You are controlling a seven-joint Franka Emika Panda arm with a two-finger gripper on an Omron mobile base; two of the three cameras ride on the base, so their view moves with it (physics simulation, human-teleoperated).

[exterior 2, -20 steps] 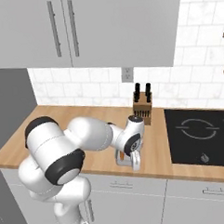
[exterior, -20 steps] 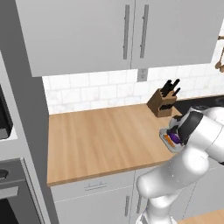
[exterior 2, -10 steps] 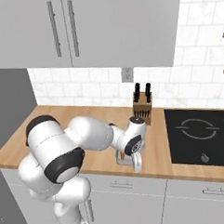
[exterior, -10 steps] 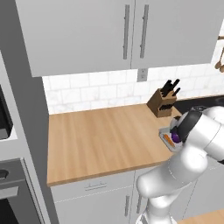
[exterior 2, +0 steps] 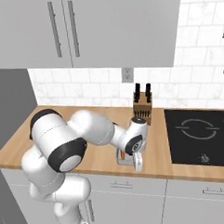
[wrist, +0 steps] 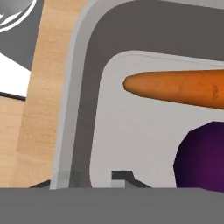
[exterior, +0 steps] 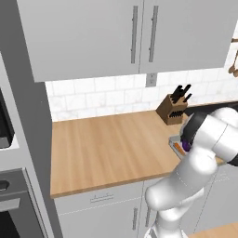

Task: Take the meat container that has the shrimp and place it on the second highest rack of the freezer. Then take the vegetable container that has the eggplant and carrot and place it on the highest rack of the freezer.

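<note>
The wooden counter [exterior: 107,148] carries a knife block [exterior: 173,108] far back by the tiled wall. A grey vegetable container [wrist: 83,87] rests near the counter's front edge, right of the bare middle; a black cooktop [exterior 2: 199,135] lies further right.

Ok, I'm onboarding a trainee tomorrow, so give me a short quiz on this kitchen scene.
1. True or false: the carrot and the eggplant lie in one tray.
2. What stands on the counter by the wall? A knife block, B kettle, C toaster.
3. Fill in: right of the counter lies a black ____.
Key: 1 true; 2 A; 3 cooktop.
</note>
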